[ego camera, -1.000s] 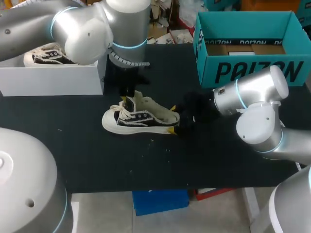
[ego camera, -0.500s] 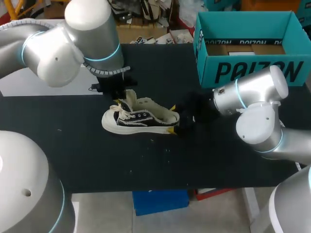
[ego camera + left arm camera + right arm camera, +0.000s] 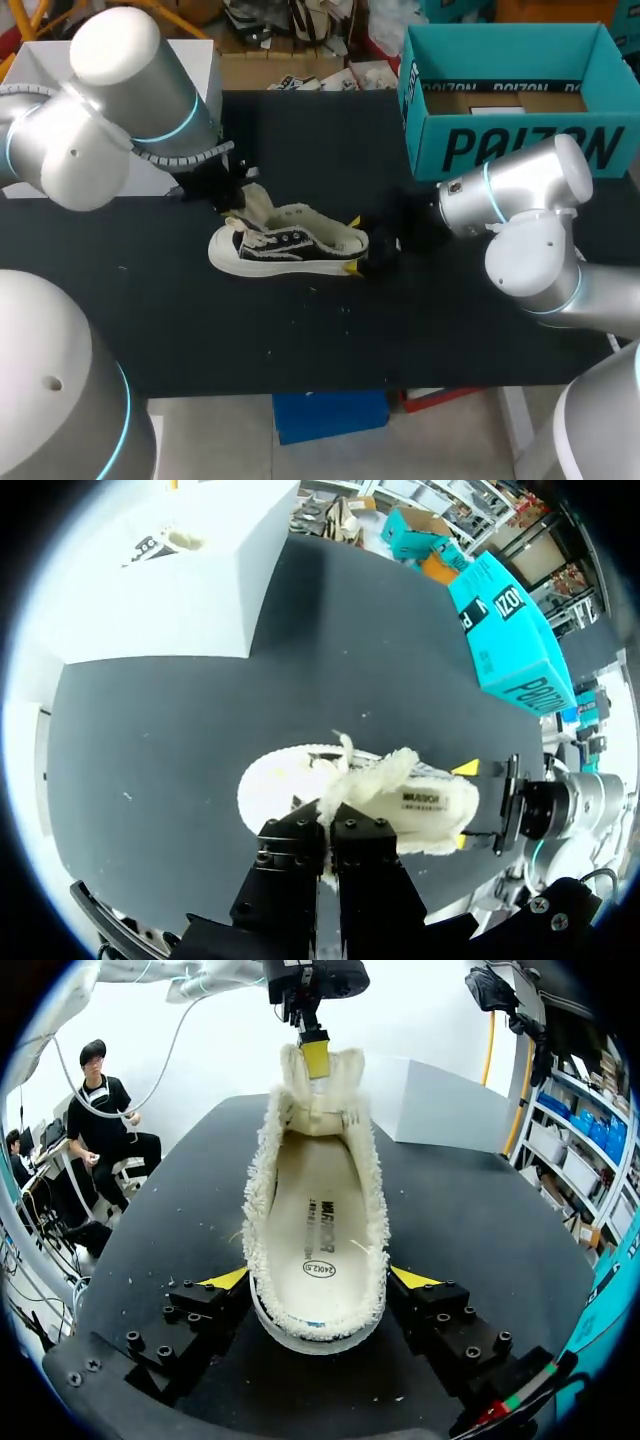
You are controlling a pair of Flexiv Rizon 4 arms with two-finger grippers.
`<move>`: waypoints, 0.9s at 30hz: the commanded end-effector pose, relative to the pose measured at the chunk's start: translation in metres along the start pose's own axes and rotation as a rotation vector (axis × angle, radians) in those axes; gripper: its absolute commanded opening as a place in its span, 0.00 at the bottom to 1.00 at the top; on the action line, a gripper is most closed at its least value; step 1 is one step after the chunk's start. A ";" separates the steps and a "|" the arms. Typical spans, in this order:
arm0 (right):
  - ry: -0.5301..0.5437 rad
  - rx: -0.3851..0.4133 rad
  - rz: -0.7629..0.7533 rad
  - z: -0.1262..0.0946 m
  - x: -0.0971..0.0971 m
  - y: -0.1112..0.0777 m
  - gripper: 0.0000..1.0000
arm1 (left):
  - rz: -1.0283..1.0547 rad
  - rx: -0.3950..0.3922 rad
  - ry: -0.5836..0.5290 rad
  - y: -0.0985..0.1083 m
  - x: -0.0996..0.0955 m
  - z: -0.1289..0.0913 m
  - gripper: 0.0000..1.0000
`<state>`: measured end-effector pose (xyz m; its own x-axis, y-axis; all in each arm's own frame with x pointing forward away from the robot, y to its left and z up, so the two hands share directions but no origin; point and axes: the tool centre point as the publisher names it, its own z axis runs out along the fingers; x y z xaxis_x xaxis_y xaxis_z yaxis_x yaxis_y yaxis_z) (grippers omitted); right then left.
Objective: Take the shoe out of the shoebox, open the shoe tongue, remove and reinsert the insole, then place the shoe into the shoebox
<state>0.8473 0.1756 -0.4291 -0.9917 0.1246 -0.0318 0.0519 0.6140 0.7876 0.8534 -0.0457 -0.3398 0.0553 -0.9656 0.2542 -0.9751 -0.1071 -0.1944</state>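
A black-and-cream low sneaker lies on its sole mid-table, toe toward my left. My left gripper is shut on the cream tongue, holding it up and forward over the laces. In the left wrist view the tongue sticks out from the shut left gripper. My right gripper clamps the heel, one yellow tip on each side. The right wrist view looks down the shoe's mouth: right gripper on the heel, the pale insole lying flat inside, the left gripper at the tongue.
A teal open shoebox stands at the back right. A white box holding another sneaker stands at the back left, partly behind my left arm. Dark tabletop lies bare in front of the shoe.
My left arm has swung out to the left and its gripper has drawn the tongue toward the toe. The shoe and my right arm have stayed put.
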 end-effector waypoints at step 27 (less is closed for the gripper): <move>-0.001 0.002 0.002 0.000 0.000 -0.003 0.00 | 0.599 -0.318 0.316 -0.019 0.048 -0.045 1.00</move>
<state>0.8471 0.1746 -0.4309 -0.9916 0.1256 -0.0311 0.0533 0.6153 0.7865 0.8542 -0.0701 -0.2858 -0.3050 -0.8344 0.4591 -0.9514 0.2455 -0.1860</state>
